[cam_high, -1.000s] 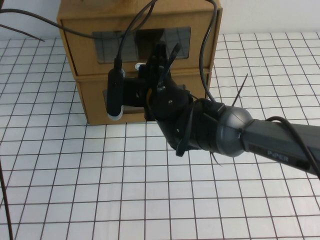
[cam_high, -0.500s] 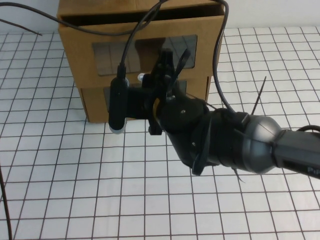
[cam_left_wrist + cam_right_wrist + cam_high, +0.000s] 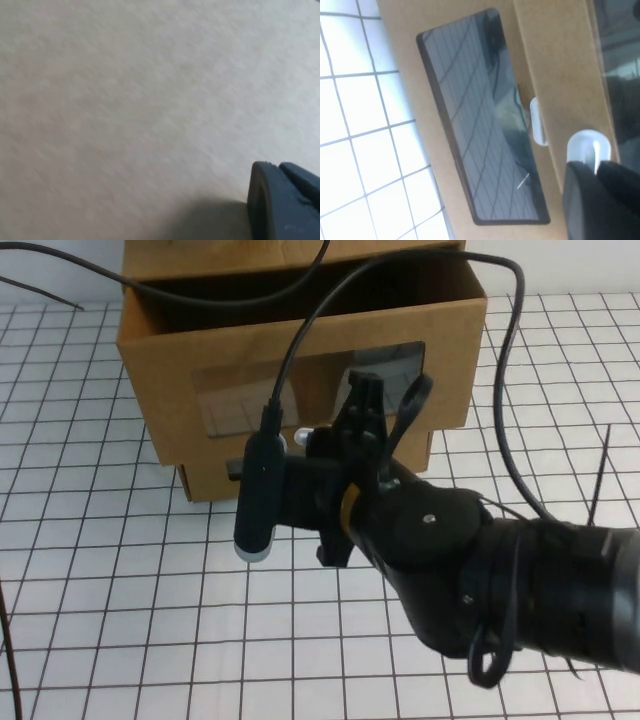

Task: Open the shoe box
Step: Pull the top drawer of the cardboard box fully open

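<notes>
Cardboard shoe box [image 3: 300, 340] at the far side of the white gridded table [image 3: 100, 620], stacked on a second cardboard box [image 3: 205, 480]. Looks like a drawer type: front panel with a dark window [image 3: 310, 390] sticking out toward the robot, well past the box below, dark open gap along the top behind it. Right pincer [image 3: 367, 390] up against that front panel, roughly mid-width, black arm reaching in from the right. Going by the right wrist cam, pressed nearly together and pinching a little white knob [image 3: 588, 145] on the cardboard, with a big dark window [image 3: 475, 125] alongside. Another small white tab [image 3: 535, 125] just beside the knob, on a cardboard edge. Black cables [image 3: 510, 370] looping over the box and down to the arm. Left pincer [image 3: 282, 200] only a dark grey bit close over some plain beige surface; honestly can't tell whether spread or pressed together.
</notes>
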Available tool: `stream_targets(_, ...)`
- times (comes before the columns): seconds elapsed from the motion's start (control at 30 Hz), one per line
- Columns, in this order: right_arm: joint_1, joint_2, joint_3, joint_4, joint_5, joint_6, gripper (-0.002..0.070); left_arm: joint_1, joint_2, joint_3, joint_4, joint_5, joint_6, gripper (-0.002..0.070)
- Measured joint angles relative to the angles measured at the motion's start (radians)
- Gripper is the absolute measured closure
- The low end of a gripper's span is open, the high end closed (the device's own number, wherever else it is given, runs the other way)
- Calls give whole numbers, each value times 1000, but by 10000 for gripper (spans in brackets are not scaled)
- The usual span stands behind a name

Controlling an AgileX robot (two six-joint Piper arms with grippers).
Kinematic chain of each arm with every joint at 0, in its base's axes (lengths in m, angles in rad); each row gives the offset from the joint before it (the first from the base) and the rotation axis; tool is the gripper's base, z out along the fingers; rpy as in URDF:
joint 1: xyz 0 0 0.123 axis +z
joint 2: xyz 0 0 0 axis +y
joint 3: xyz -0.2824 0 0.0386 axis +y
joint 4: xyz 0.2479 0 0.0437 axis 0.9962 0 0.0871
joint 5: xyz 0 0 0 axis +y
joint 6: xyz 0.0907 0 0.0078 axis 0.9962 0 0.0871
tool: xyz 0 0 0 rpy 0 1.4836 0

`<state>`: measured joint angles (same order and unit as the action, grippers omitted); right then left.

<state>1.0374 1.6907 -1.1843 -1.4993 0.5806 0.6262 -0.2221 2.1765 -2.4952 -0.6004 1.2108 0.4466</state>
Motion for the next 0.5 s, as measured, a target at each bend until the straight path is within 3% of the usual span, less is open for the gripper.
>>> stream_targets(0.5,68,-103,49,256,79,-118,668,-6,-7,-2,-13,19,-16,678)
